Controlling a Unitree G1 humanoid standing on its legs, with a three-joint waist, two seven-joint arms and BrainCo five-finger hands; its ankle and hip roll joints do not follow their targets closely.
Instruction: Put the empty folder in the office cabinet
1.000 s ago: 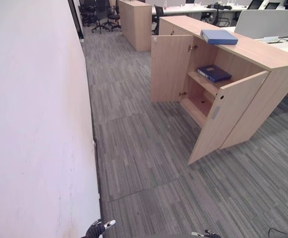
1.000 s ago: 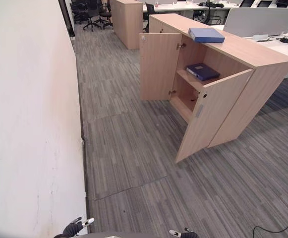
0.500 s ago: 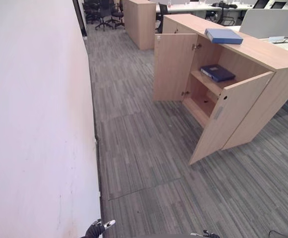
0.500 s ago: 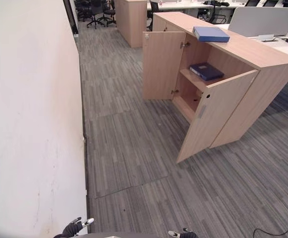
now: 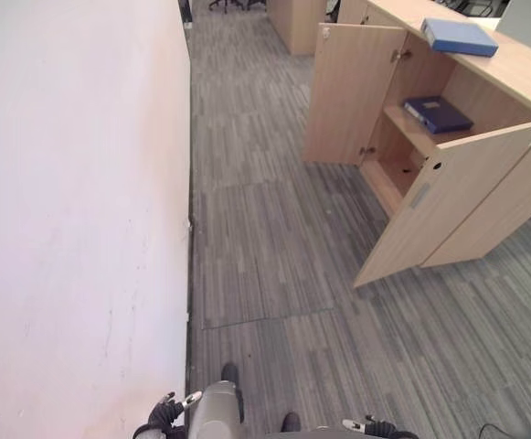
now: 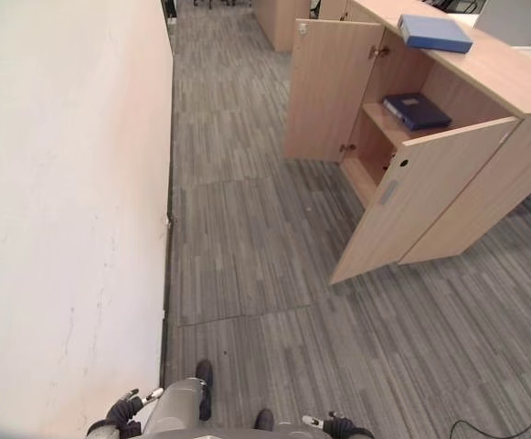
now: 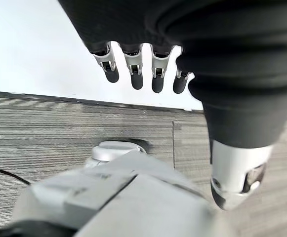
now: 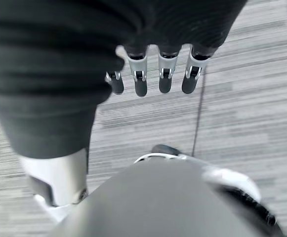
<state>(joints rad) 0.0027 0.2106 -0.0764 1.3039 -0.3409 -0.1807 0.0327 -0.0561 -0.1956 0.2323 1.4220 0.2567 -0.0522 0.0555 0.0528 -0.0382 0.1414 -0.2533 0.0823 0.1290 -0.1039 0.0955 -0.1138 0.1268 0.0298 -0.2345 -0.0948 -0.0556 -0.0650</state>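
Note:
A light blue folder (image 5: 459, 37) lies flat on top of the wooden office cabinet (image 5: 521, 82) at the upper right. A dark blue folder (image 5: 439, 114) lies on the upper shelf inside it. Both cabinet doors stand open. My left hand (image 5: 163, 416) hangs low at the bottom edge near the wall, far from the cabinet. In its wrist view its fingers (image 7: 133, 69) are relaxed and hold nothing. My right hand (image 5: 375, 426) hangs at the bottom edge too, its fingers (image 8: 153, 74) loose and empty over the carpet.
A white wall (image 5: 73, 183) runs along the whole left side. The near cabinet door (image 5: 448, 206) juts out over the grey carpet (image 5: 274, 265); the far door (image 5: 352, 91) stands open towards the aisle. Another wooden cabinet (image 5: 297, 18) stands further back.
The camera has moved: the view now looks further down and the cabinet sits higher and further right in it. Both hands still hang empty at the bottom edge.

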